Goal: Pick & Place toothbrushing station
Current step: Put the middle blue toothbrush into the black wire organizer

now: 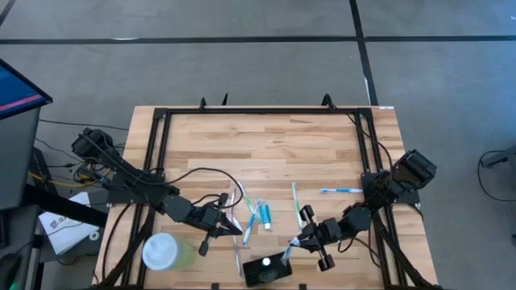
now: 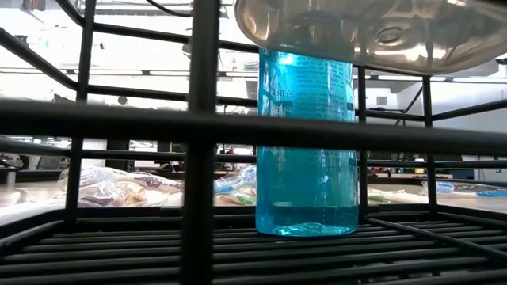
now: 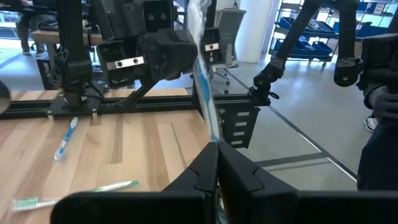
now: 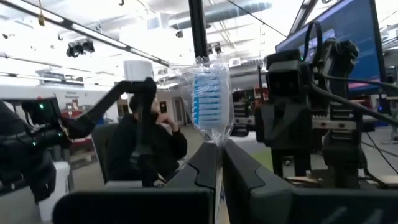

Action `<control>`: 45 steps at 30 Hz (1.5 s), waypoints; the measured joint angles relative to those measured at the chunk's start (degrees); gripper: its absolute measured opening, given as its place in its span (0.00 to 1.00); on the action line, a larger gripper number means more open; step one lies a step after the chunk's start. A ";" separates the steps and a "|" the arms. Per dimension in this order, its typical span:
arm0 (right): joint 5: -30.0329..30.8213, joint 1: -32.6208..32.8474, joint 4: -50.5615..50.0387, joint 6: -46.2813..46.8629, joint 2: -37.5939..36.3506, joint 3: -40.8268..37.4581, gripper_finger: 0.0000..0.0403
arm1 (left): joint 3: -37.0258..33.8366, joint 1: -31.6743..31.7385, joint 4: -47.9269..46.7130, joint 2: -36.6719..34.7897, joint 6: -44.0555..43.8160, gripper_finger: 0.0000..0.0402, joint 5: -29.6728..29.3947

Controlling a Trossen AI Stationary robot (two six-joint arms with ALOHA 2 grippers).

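Wooden slats of the table (image 1: 266,153) carry the small black holder (image 1: 267,271) at the near edge, with a teal bottle already standing in it. Just beside it the right gripper (image 1: 297,243) is clamped on a wrapped blue-bristled toothbrush (image 4: 207,102), and the left gripper (image 1: 234,226) pinches another wrapped toothbrush (image 3: 204,93) a little further off. Judging by this, the work is already under way: a teal tube (image 1: 264,213) and loose brushes, one blue-handled brush (image 1: 341,191) well apart, remain to be gathered.
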 joint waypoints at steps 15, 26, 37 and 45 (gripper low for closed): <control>-6.63 -2.79 -8.83 3.63 0.09 -0.23 0.00 | -0.04 0.00 0.84 0.00 -0.03 0.01 -2.59; -8.77 -4.55 -13.84 3.81 0.09 -0.23 0.00 | -0.04 0.00 1.63 0.01 -1.43 0.01 -2.68; -9.75 -4.89 -12.47 3.56 1.64 0.04 0.00 | -0.04 0.00 2.03 0.00 -1.47 0.01 -4.24; -9.97 -5.24 2.09 6.26 12.15 0.59 0.00 | -0.04 0.17 2.06 0.00 -1.46 0.01 -4.87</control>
